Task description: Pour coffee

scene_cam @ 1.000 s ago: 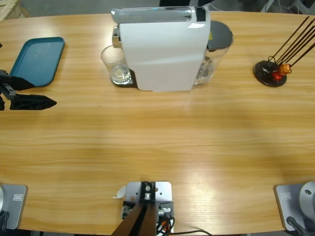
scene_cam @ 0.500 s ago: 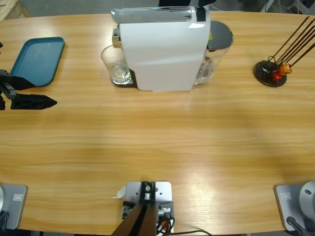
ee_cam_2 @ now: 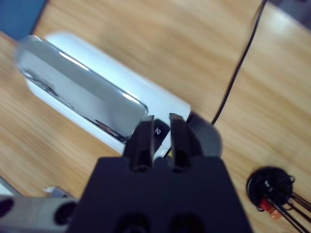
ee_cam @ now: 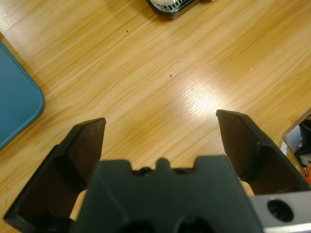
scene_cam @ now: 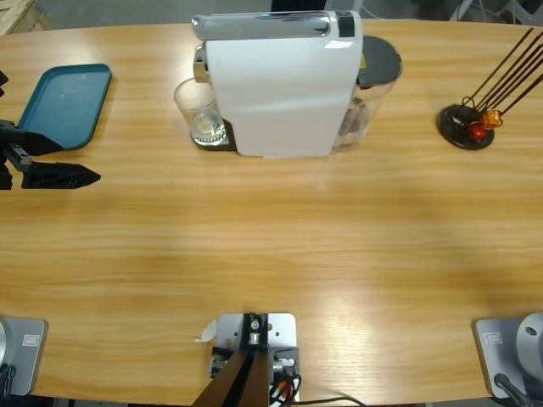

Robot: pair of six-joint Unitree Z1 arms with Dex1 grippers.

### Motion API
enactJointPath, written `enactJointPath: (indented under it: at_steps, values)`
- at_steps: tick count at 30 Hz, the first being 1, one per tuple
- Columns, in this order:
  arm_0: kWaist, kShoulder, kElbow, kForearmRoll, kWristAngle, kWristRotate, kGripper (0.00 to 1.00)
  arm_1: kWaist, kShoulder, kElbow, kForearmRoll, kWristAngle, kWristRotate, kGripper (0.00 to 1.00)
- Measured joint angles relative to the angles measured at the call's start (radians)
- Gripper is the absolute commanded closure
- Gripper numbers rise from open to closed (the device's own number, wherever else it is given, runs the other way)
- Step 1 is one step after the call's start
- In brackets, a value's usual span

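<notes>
High view: a white coffee machine stands at the far side of the table, with a clear glass on its drip tray under the spout, so the glass is already placed to catch the brew. No coffee shows; the glass appears empty. A teal tray lies near the left edge, likely where the filled glass will go. The left gripper enters from the left edge, low over bare wood just beside the tray and well apart from the glass. A black holder with sticks stands at far right, clear of the work.

Left wrist view: the left gripper has its jaws spread wide with nothing between them, only wood below; the tray's corner shows at left. Judged to be waiting.

Right wrist view: the right gripper looks down on the machine's silver top, jaws nearly together and holding nothing, their tips just above the black panel behind the lid. That pinched stance suits pressing a button; brewing is judged not yet under way
</notes>
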Motion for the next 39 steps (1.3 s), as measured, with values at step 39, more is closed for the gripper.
enactJointPath:
  at_steps: [39]
  values:
    - [-0.085,-0.230,0.010,0.100,0.000,-0.027,0.000,0.023,-0.828,1.220,-0.423,-0.163,0.059,0.000]
